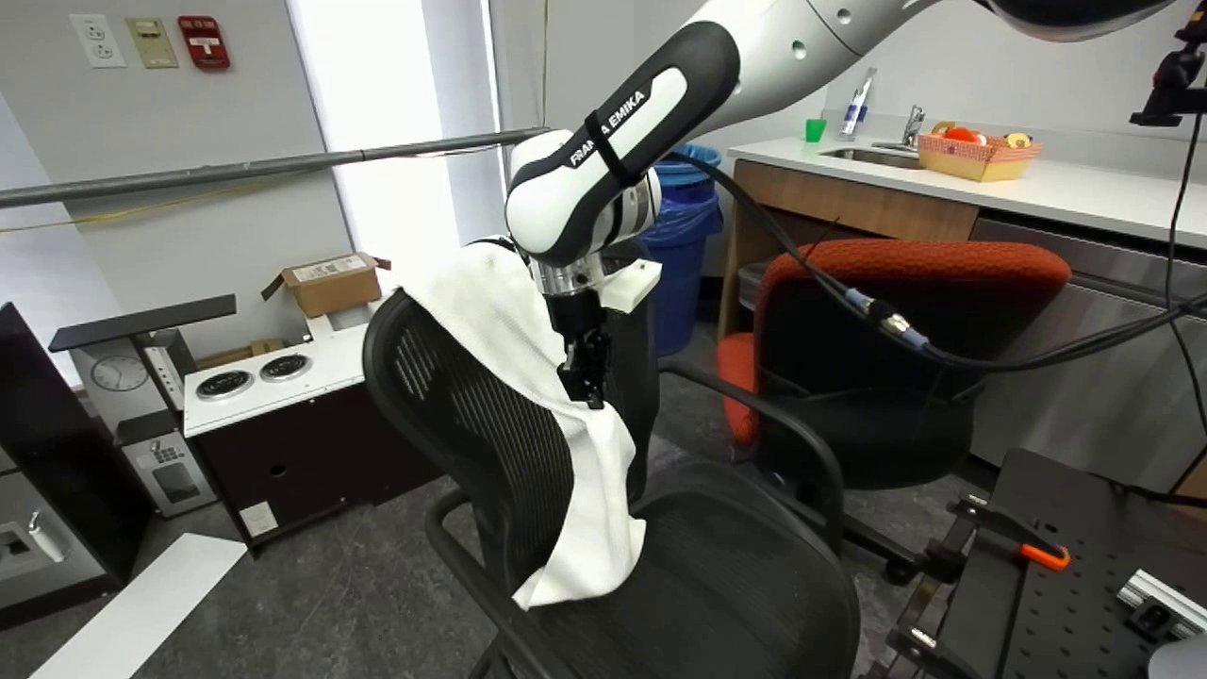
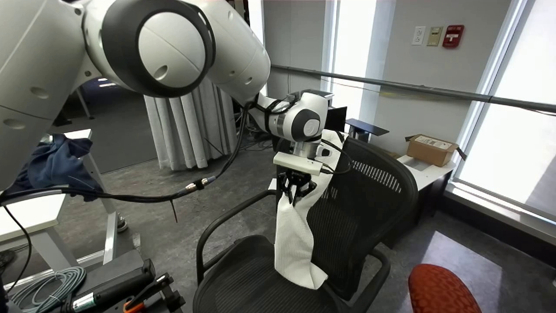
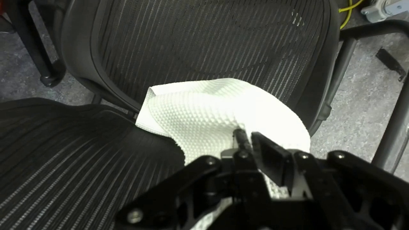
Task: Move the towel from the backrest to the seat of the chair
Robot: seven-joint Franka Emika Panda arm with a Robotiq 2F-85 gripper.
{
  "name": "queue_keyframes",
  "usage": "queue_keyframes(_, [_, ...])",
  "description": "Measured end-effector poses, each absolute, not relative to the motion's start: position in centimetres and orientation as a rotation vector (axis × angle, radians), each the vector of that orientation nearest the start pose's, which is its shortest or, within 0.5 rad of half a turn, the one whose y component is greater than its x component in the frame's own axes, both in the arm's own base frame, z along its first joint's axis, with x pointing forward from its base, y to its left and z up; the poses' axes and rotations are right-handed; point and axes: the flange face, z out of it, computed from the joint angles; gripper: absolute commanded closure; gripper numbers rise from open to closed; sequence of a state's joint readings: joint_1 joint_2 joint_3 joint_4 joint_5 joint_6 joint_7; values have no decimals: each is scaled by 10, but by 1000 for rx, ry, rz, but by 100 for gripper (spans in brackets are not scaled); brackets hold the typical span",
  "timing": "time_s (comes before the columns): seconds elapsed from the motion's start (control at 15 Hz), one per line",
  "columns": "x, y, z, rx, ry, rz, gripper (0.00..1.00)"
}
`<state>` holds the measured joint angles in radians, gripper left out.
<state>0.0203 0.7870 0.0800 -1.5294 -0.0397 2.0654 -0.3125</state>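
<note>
Grey floor (image 1: pixel 321 585) beneath black chair (image 1: pixel 717 566), red-orange chair (image 1: pixel 858 387), blue bin (image 1: pixel 677 292)

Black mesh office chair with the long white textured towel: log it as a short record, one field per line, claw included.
Support: black mesh office chair, standing upright
Item: long white textured towel
Item upper part: against the curved black mesh backrest, reaching its top edge
Item lower end: over the rear of the wide black mesh seat; contact hard to judge
Grasp: black two-fingered claw closed on the towel partway along its length
Status: move to seat unfinished
Also present: red-orange upholstered chair
</note>
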Motion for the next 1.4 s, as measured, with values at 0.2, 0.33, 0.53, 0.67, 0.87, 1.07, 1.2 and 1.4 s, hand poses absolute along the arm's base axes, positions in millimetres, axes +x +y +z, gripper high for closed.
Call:
queue_keyframes(0.2, [677, 59, 174, -2999, -638, 374, 97])
queue_keyframes(0.33, [676, 59, 170, -3000, -630, 383, 97])
queue_keyframes(0.53, [668, 50, 138, -3000, -585, 461, 97])
queue_keyframes(0.67, [658, 44, 103, -2993, -553, 541, 97])
queue_keyframes(0.87, [641, 38, 57, -2974, -522, 649, 97])
queue_keyframes(1.07, [629, 37, 28, -2954, -518, 717, 97])
queue_keyframes(1.2, [625, 37, 19, -2945, -520, 751, 97])
queue_keyframes(1.4, [622, 38, 14, -2937, -522, 790, 90])
